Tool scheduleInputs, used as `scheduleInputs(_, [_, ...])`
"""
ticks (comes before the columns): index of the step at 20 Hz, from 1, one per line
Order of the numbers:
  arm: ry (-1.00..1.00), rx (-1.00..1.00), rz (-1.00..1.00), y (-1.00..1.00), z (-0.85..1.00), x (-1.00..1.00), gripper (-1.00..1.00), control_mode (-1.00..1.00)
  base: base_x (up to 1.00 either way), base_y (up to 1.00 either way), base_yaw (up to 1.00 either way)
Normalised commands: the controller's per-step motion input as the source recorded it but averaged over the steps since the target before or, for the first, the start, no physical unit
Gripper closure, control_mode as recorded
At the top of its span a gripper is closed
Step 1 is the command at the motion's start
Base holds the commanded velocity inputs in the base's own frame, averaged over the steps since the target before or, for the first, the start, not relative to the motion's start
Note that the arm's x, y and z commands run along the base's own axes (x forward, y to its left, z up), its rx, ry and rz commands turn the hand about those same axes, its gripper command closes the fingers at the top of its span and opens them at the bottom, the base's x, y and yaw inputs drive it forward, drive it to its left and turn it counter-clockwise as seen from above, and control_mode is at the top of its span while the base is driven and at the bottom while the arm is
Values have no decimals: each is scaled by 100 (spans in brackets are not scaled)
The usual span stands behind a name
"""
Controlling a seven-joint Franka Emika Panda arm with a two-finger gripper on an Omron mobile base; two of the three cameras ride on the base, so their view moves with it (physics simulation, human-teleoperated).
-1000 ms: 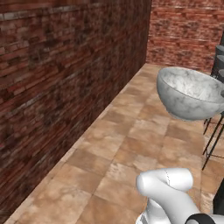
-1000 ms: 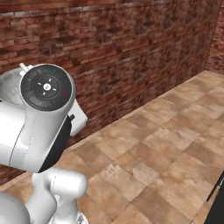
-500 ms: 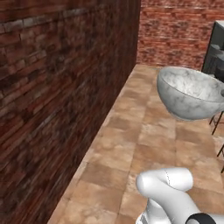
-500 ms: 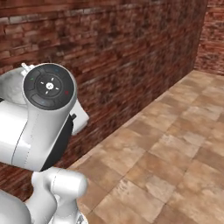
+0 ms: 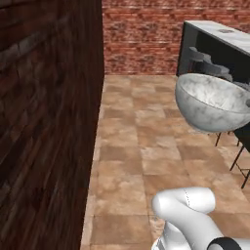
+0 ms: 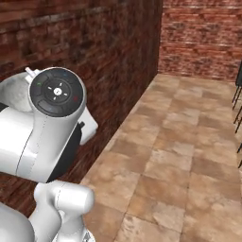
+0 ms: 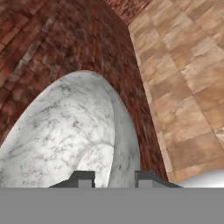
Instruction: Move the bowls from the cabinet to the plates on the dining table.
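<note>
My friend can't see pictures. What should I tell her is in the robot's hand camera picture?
A white-grey marbled bowl is held by its rim in the robot's gripper, whose two dark fingertips pinch it at the bottom. Behind it are a red brick wall and a tan tiled floor.

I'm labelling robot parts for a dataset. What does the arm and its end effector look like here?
The arm has glossy white, rounded shells with dark, nearly black bands at the joints. One joint carries a round dark cap with a white centre and small coloured dots. The end effector has two small, blocky dark grey fingertips. No cables are visible.
</note>
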Motion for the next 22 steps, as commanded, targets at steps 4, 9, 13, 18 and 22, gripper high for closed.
scheduleInputs(4, [0, 0, 0, 0, 0, 0, 100, 100, 100, 75, -54])
scheduleInputs(9, [0, 0, 0, 0, 0, 0, 100, 100, 100, 82, -49])
scheduleInputs(13, [0, 0, 0, 0, 0, 0, 100, 100, 100, 75, -51])
scheduleInputs(18, [0, 0, 0, 0, 0, 0, 100, 100, 100, 72, -51])
scheduleInputs(22, [0, 0, 0, 0, 0, 0, 100, 100, 100, 71, -51])
